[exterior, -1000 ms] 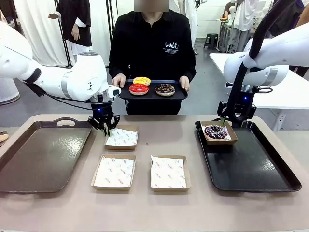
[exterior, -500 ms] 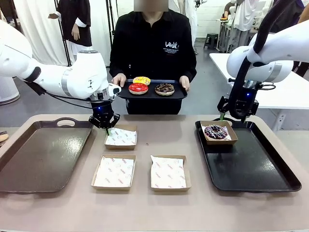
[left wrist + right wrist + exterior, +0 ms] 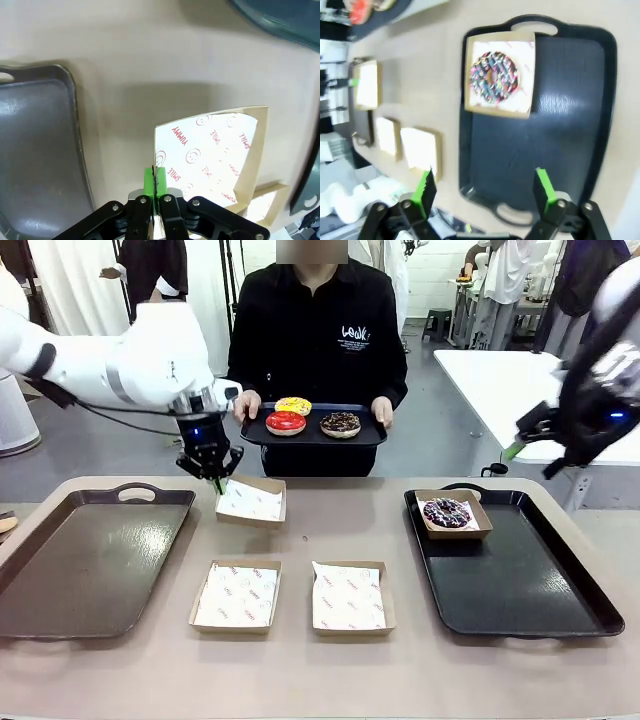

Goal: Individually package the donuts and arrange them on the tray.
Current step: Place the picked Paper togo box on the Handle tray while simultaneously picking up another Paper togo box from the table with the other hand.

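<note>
Donuts [image 3: 287, 423]: probably light, soft, glaze smears; hold by outer rim. Three beyond left fingers [image 3: 155, 181], pinching lined box [image 3: 252, 502] corner; sprinkled donut [image 3: 446, 512] on black tray [image 3: 520, 590], ahead of spread right fingers [image 3: 543, 186].

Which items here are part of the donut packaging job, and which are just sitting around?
Job:
yellow donut, red donut, chocolate donut on the person's tray; sprinkled donut, boxed, on the black tray; paper-lined box between the fingers of the left gripper; two spare lined boxes.
Lying about:
brown tray, unused; white table behind.
</note>
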`<state>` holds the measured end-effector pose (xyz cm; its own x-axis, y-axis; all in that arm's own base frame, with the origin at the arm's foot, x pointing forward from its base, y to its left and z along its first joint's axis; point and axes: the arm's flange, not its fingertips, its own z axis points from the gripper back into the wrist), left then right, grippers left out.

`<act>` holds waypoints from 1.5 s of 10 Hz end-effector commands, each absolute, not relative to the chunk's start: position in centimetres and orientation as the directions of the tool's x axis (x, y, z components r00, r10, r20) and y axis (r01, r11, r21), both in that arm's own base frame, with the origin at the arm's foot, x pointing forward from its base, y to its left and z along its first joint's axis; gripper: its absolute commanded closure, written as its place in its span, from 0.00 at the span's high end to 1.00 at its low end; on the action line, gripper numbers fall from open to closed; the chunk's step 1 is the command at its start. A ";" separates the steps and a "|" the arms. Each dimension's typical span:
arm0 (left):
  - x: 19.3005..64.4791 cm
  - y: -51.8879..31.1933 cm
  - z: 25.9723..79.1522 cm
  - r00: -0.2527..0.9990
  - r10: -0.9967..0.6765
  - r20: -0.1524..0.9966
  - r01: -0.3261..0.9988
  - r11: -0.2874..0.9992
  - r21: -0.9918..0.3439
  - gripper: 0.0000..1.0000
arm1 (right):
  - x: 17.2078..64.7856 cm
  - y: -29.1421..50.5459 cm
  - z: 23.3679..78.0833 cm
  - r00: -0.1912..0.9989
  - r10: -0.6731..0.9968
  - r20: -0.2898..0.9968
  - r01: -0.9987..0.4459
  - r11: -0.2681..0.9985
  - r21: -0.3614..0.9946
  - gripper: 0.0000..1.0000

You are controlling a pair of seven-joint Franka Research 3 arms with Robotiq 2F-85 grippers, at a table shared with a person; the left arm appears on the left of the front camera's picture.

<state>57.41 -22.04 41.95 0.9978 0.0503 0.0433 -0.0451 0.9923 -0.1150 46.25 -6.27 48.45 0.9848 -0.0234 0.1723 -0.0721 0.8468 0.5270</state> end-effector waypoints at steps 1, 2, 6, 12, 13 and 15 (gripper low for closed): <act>57.7 -22.2 45.1 0.998 0.035 0.053 -0.029 0.992 -0.121 0.00 | 42.3 -11.1 48.1 0.974 -0.046 0.221 -0.115 0.743 0.659 1.00; 57.9 -22.8 46.4 0.998 0.029 0.061 -0.022 0.994 -0.110 0.00 | 41.2 -13.3 47.9 0.967 -0.074 0.243 -0.127 0.689 0.714 1.00; 58.6 -25.1 50.7 0.994 0.015 0.107 -0.005 0.996 -0.088 0.00 | 38.4 -20.7 46.0 0.925 -0.227 0.303 -0.148 0.520 0.841 1.00; 58.7 -24.9 51.1 0.993 -0.001 0.114 0.015 0.993 -0.115 0.00 | 39.0 -28.6 41.6 0.956 -0.259 0.137 -0.048 0.324 0.945 1.00; 58.7 -24.9 51.1 0.993 -0.001 0.114 0.015 0.993 -0.115 0.00 | 39.3 -29.1 41.0 0.959 -0.256 0.119 -0.035 0.311 0.950 1.00; 58.7 -24.9 51.1 0.993 -0.001 0.114 0.015 0.993 -0.115 0.00 | 38.3 -28.1 40.9 0.961 -0.255 0.107 -0.014 0.340 0.940 1.00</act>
